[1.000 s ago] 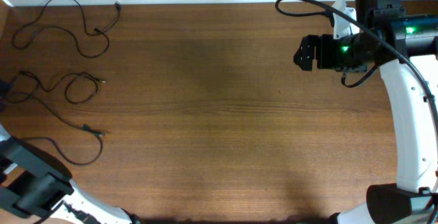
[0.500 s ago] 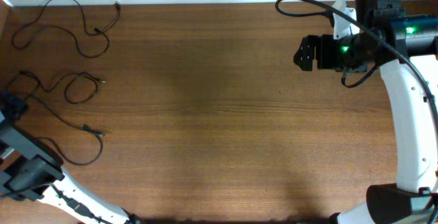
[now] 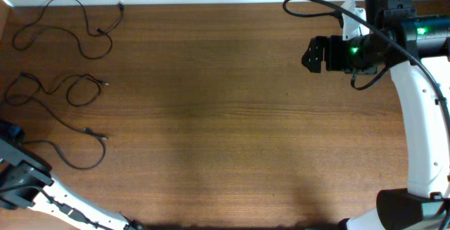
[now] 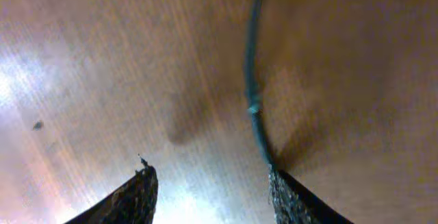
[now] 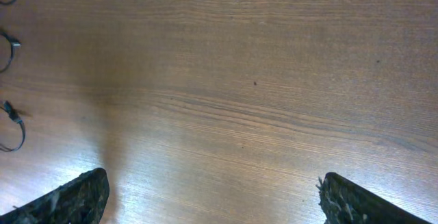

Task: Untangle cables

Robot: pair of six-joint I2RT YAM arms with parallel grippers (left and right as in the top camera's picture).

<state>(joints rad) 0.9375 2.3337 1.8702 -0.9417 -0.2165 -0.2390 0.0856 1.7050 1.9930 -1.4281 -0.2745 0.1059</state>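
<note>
Thin black cables (image 3: 90, 29) are laid out in loose loops along the left end of the wooden table (image 3: 232, 117). One is by the far left corner and the others are nearer the front. Whether the lower loops are joined cannot be told. The left gripper (image 4: 212, 190) is positioned low over the table at its left edge. Its fingers are parted, bare wood is seen between them, and nothing is clamped. A cable (image 4: 250, 80) is seen running down to the inner edge of one fingertip (image 4: 294, 200), touching it or just beside it. The right gripper (image 5: 215, 200) is positioned over bare wood at the far right, well apart from the cables, with jaws spread wide and empty. Cable ends (image 5: 12, 125) are caught at the left edge of the right wrist view.
</note>
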